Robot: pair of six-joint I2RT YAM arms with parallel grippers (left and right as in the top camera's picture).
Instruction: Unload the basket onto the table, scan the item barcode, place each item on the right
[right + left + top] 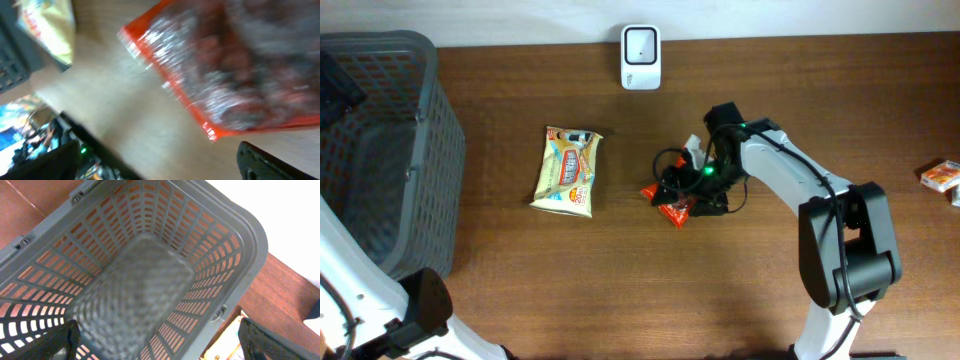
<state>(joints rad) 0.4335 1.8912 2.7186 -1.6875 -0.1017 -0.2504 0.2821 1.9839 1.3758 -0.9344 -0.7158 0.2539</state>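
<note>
The brown table (620,290) holds a big grey basket (420,110) on the left. The left hand (160,340) hangs over the basket with its fingers wide apart, holding nothing. The right hand (157,152) is low over the shiny red packet (674,208). Its fingers are apart too, and the packet lies flat on the table. A yellow snack bag (568,172) lies nearby. The small white scanner (640,57) sits at the far edge. I think the hand should pinch the packet by one edge, gently, and keep the barcode side free to face the scanner.
</note>
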